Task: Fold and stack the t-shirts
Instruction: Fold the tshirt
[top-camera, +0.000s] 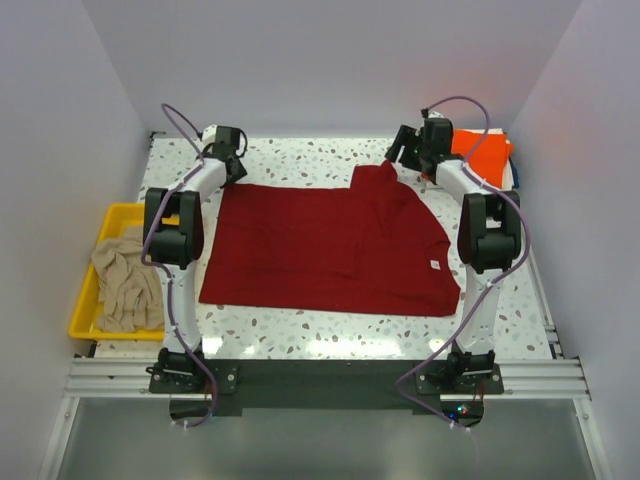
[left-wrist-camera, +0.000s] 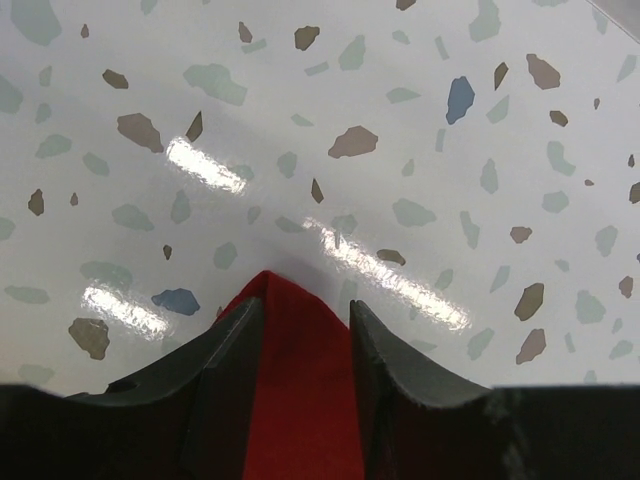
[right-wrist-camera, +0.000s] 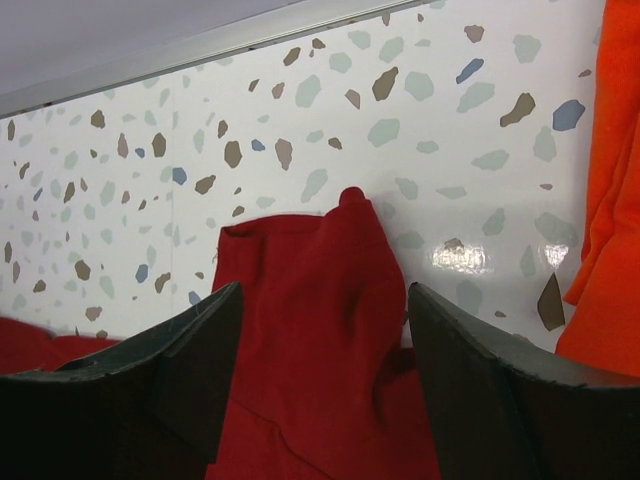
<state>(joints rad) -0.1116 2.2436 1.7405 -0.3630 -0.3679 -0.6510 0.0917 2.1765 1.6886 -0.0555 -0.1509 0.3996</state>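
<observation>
The dark red t-shirt (top-camera: 325, 245) lies spread flat across the middle of the table, with its white neck label (top-camera: 436, 265) at the right. My left gripper (top-camera: 230, 160) is at the shirt's far left corner (left-wrist-camera: 290, 330). Its jaws stand a little apart over that corner, with cloth showing between and beside them. My right gripper (top-camera: 408, 150) is open above the far sleeve (right-wrist-camera: 320, 300) and is not touching it. The orange t-shirt (top-camera: 482, 150) lies at the back right and also shows in the right wrist view (right-wrist-camera: 605, 200). The beige t-shirt (top-camera: 125, 280) lies crumpled in the tray.
A yellow plastic tray (top-camera: 85, 300) sits at the table's left edge. White walls close in the back and both sides. The speckled tabletop (top-camera: 300, 160) shows beyond the shirt, and a metal rail (right-wrist-camera: 200, 45) runs along its far edge.
</observation>
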